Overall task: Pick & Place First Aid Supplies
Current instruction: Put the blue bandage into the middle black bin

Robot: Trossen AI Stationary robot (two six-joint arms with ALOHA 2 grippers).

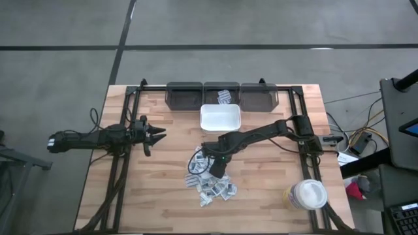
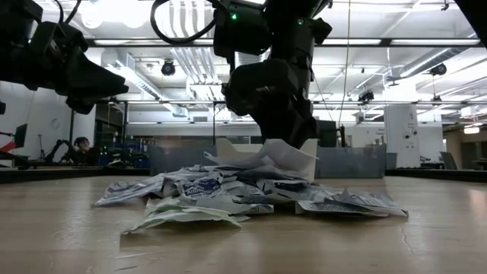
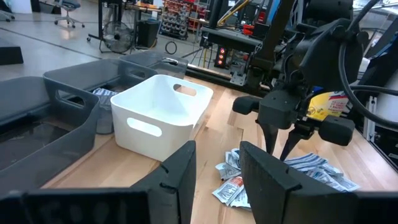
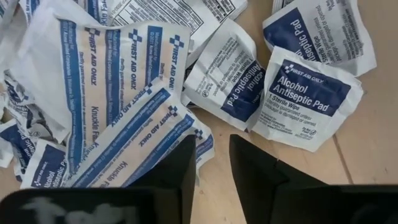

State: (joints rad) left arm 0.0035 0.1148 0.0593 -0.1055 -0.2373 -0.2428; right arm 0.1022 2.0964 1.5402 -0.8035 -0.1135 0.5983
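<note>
The right arm reaches from about 3 o'clock toward the table's centre, wrist bent down, its right gripper (image 1: 210, 171) lowered with a narrow gap between its fingers (image 4: 180, 171). The left arm waits at 9 o'clock, its left gripper (image 1: 159, 135) raised, fingers parted.

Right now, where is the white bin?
In the high view the white bin sits mid-table, just in front of the middle grey bin, beyond the sachet pile.
</note>
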